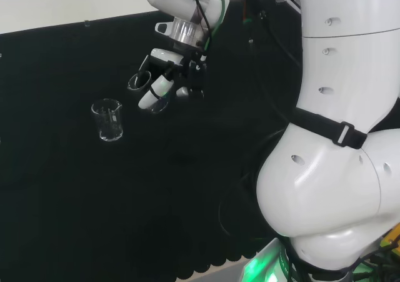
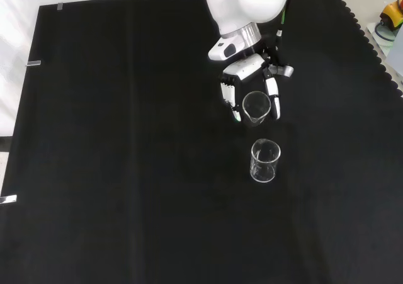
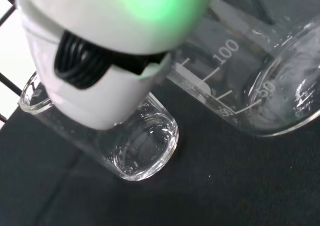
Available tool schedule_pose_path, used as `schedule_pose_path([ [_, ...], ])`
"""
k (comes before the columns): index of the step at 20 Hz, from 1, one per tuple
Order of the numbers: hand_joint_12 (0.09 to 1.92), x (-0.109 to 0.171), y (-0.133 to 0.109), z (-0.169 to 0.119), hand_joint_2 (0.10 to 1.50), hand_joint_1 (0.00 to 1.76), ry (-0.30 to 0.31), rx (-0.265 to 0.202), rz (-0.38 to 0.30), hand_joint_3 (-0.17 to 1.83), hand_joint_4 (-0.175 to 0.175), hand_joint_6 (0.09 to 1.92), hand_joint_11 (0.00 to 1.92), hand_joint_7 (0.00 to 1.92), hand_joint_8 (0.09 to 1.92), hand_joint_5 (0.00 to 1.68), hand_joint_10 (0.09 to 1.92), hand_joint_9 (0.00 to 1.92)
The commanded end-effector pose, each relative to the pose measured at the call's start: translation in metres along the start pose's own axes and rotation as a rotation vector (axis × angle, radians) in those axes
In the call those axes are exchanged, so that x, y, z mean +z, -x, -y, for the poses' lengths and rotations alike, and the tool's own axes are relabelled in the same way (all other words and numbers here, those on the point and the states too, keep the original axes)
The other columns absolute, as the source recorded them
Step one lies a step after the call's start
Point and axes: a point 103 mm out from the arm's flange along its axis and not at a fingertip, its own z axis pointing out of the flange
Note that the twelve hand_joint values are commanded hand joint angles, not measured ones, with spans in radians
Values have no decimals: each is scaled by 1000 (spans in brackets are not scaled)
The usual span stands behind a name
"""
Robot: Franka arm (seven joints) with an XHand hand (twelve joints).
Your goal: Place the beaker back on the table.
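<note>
Curling its fingers around a clear glass beaker (image 2: pixel 256 107), the hand (image 2: pixel 249 76) is holding it above the black cloth (image 2: pixel 126 170), as the head view shows. In the front view a second beaker (image 2: pixel 265 160) is standing upright on the cloth just below the held one, apart from it.
</note>
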Motion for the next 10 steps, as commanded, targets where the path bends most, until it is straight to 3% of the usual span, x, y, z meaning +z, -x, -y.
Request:
schedule_pose_path([
  [1,676,4,6,-4,592,1438,7,-39,-75,623,-175,288,1286,1622,87,1444,239,1482],
  [10,675,9,11,-6,600,1438,-6,-73,-105,607,-175,270,1277,1619,87,1450,197,1491],
])
